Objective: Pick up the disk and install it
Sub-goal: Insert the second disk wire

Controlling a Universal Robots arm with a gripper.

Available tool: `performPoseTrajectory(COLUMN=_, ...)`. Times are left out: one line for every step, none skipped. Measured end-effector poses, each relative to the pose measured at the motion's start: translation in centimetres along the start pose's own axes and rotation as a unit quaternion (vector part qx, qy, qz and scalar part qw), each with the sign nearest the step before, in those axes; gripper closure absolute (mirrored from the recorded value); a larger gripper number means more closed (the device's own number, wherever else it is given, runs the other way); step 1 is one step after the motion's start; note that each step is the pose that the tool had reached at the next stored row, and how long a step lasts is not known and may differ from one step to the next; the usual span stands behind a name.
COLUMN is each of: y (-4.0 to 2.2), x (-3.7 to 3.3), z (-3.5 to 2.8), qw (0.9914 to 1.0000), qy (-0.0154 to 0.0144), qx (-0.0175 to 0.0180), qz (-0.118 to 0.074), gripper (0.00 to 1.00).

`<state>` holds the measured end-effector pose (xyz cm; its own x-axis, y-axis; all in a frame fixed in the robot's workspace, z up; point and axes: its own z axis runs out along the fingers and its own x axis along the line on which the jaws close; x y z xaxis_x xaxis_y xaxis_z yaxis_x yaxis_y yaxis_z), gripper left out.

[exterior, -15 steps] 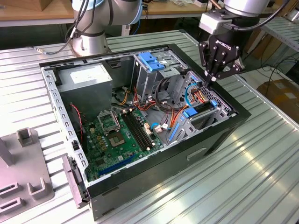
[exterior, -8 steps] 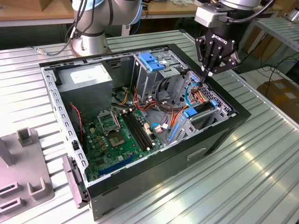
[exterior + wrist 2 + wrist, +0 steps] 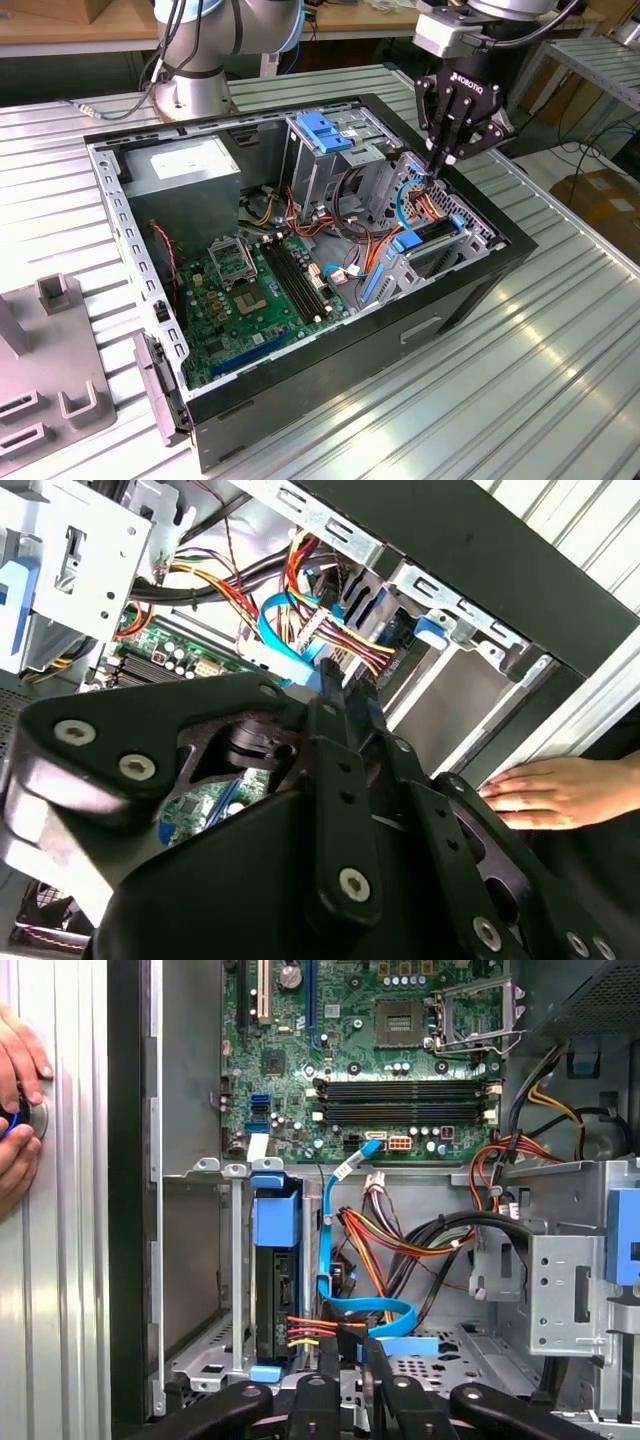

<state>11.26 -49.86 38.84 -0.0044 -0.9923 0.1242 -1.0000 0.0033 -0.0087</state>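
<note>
The disk [image 3: 277, 1290] is seated on edge in the drive bay [image 3: 215, 1260] of the computer case [image 3: 470, 290], beside the motherboard [image 3: 400, 1070]; installation is judged nearly complete. The gripper [image 3: 437, 172] is positioned at the cables [image 3: 330, 1332] next to the disk, its fingers drawn together; a grasped cable cannot be confirmed.

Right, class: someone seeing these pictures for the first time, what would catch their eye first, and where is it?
Probably the open computer case on the ribbed metal table, its green motherboard exposed. Next, the robot's black hand reaching down among coloured cables beside the blue-framed disk seated in its bay. A person's hand rests just outside the case.
</note>
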Motion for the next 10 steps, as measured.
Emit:
performPoseTrajectory(y=0.04, x=-0.11, z=0.09, qw=1.00000, qy=-0.0001, qx=0.0000, qz=0.000, gripper=0.76)
performPoseTrajectory(y=0.07, x=-0.18, z=0.13, qw=1.00000, qy=-0.0002, qx=0.0000, qz=0.000, gripper=0.76)
performPoseTrajectory(y=0.13, x=-0.30, z=0.19, qw=1.00000, qy=-0.0002, qx=0.0000, qz=0.000, gripper=0.76)
performPoseTrajectory(y=0.17, x=-0.39, z=0.26, qw=1.00000, qy=-0.0002, qx=0.0000, qz=0.000, gripper=0.76)
performPoseTrajectory(y=0.18, x=-0.50, z=0.36, qw=1.00000, qy=-0.0002, qx=0.0000, qz=0.000, gripper=0.76)
performPoseTrajectory(y=0.22, x=-0.69, z=0.61, qw=1.00000, qy=-0.0002, qx=0.0000, qz=0.000, gripper=0.76)
performPoseTrajectory(y=0.23, x=-0.91, z=1.00, qw=1.00000, qy=-0.0003, qx=0.0000, qz=0.000, gripper=0.76)
performPoseTrajectory(y=0.24, x=-1.00, z=1.27, qw=1.00000, qy=-0.0002, qx=0.0000, qz=0.000, gripper=0.76)
performPoseTrajectory(y=0.24, x=-1.04, z=1.51, qw=1.00000, qy=-0.0001, qx=0.0000, qz=0.000, gripper=0.76)
performPoseTrajectory(y=0.24, x=-1.06, z=1.63, qw=1.00000, qy=-0.0002, qx=0.0000, qz=0.000, gripper=0.76)
